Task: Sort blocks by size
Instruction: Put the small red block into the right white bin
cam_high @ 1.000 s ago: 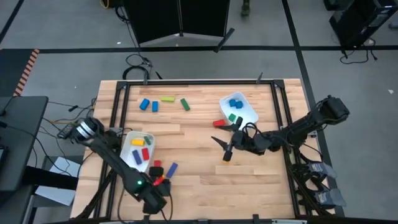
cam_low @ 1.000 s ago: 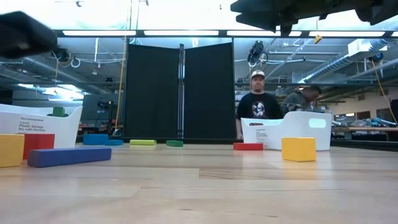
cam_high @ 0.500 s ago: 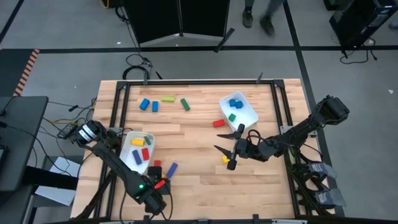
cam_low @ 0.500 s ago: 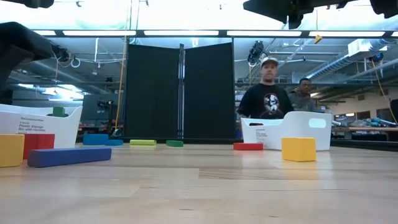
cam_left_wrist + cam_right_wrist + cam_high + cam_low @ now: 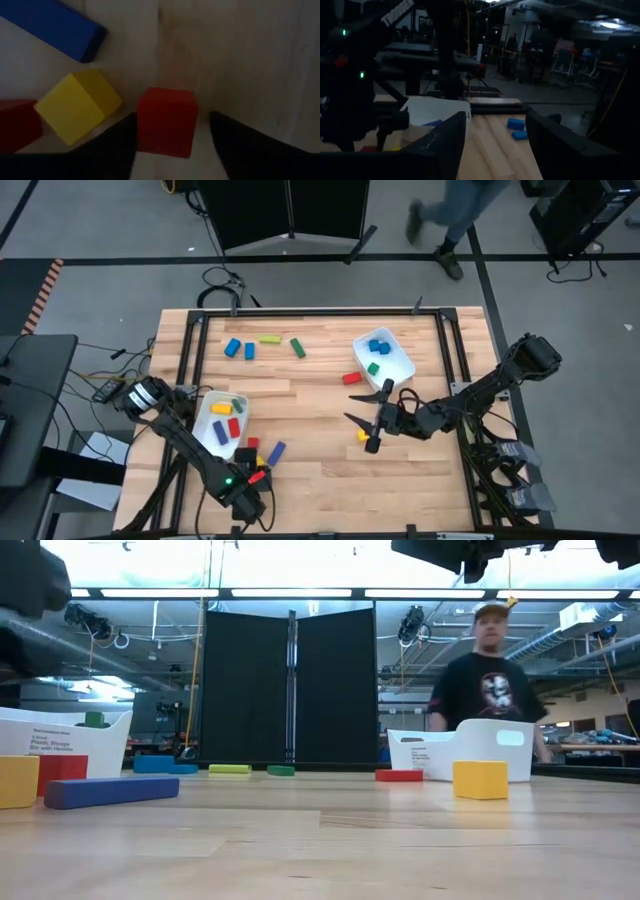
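My left gripper (image 5: 257, 473) is open, low over the front-left blocks. In the left wrist view its fingers (image 5: 117, 145) stand on either side of a red cube (image 5: 167, 117) that lies on the table. A gap shows between the cube and the other finger (image 5: 240, 145). A yellow cube (image 5: 77, 112), a blue bar (image 5: 55, 27) and another red block (image 5: 15, 125) lie beside it. My right gripper (image 5: 367, 420) is open and empty above the table's middle, over a yellow cube (image 5: 362, 436). My left gripper comes at the red cube from above. One finger (image 5: 125, 135) lies right against the cube's side (image 5: 141, 120), and I cannot tell whether it touches. The cube rests flat on the table.
A white tray (image 5: 212, 438) at the left holds green, yellow and red blocks. A white tray (image 5: 400, 356) at the far right holds blue and green blocks, with a red bar (image 5: 351, 378) beside it. Blue cubes (image 5: 232, 347), a yellow bar (image 5: 269, 339) and a green bar (image 5: 297, 347) lie far left. A person walks behind the table.
My right gripper has gone a little toward the table's near edge and stopped over the yellow cube, staying open. The person behind the table has walked to the right.
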Tool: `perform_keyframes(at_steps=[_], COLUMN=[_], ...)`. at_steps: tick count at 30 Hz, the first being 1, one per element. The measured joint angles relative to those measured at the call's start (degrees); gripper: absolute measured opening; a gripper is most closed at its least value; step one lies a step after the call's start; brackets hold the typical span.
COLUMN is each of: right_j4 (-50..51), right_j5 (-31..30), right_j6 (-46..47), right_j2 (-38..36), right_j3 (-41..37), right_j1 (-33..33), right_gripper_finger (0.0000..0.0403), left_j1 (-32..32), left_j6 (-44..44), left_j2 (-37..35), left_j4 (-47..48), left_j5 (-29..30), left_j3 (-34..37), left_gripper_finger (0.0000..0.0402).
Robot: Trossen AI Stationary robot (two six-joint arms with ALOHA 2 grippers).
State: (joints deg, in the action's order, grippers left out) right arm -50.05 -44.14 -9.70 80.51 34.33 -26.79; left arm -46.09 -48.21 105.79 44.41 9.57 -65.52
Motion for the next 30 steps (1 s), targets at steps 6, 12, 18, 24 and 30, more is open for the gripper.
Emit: perform_keyframes(at_steps=[6,12,18,24,30], right_j4=[-4.0,-4.5,-4.3,0.2,22.4], right_j5=[-5.6,-11.1,-19.6,-25.1,-23.5], right_j6=[-6.3,-9.6,-11.8,-7.6,17.1], right_j2=[0.0,-1.9,-3.1,-2.8,-2.8], right_j3=[0.0,0.2,0.2,0.2,0.2], right_j1=[-1.3,-4.1,-8.6,-13.2,-16.6], right_gripper_finger=[0.0215,0.0215,0.0215,0.0215,0.0215], left_j1=[0.6,3.4,12.9,30.9,49.2], left_j6=[1.6,7.8,22.6,46.0,57.1], left_j2=[0.6,-0.5,-6.6,-9.6,-6.6], left_j4=[-0.9,-1.1,-6.4,-25.2,-42.4], left_j5=[0.3,6.9,17.3,11.8,-6.3], left_j3=[-0.6,-3.2,-3.7,-3.6,-5.3], left_gripper_finger=[0.0136,0.0136,0.0136,0.0136,0.0136])
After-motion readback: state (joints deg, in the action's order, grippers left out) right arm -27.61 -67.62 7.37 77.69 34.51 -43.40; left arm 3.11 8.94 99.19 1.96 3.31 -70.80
